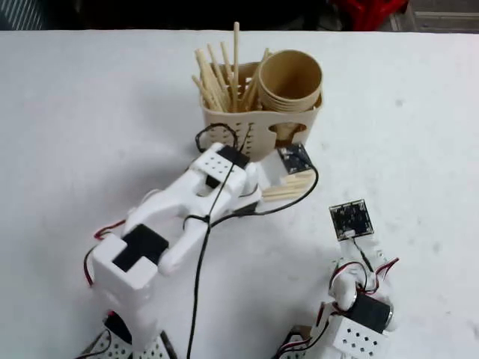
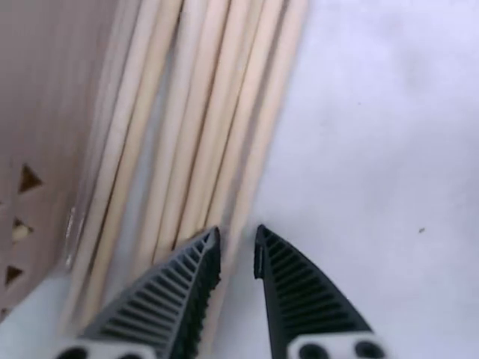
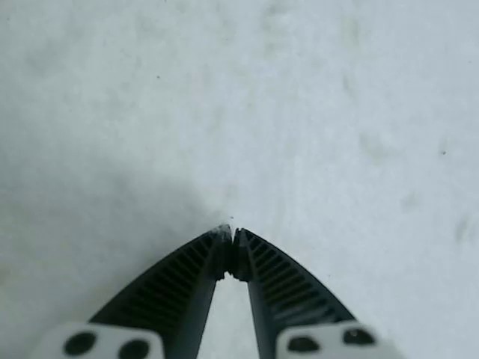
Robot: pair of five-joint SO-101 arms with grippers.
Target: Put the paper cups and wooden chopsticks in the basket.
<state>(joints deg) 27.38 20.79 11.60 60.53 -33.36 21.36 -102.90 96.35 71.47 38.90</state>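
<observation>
A beige basket (image 1: pixel 258 133) stands at the back middle of the table, holding several upright wooden chopsticks (image 1: pixel 221 78) and stacked paper cups (image 1: pixel 290 78). Several more chopsticks (image 1: pixel 288 188) (image 2: pixel 202 112) lie flat on the table against the basket's front wall (image 2: pixel 45 112). My left gripper (image 2: pixel 238 238) is right over their near ends, narrowly open, with the outermost stick running into the gap between its fingers. My right gripper (image 3: pixel 230 233) is shut on nothing above bare table.
The left arm (image 1: pixel 179 217) stretches diagonally from the front left toward the basket, with its black cable (image 1: pixel 202 254) trailing over the table. The right arm (image 1: pixel 359 314) stays folded at the front right. White tabletop (image 1: pixel 90 112) extends on both sides.
</observation>
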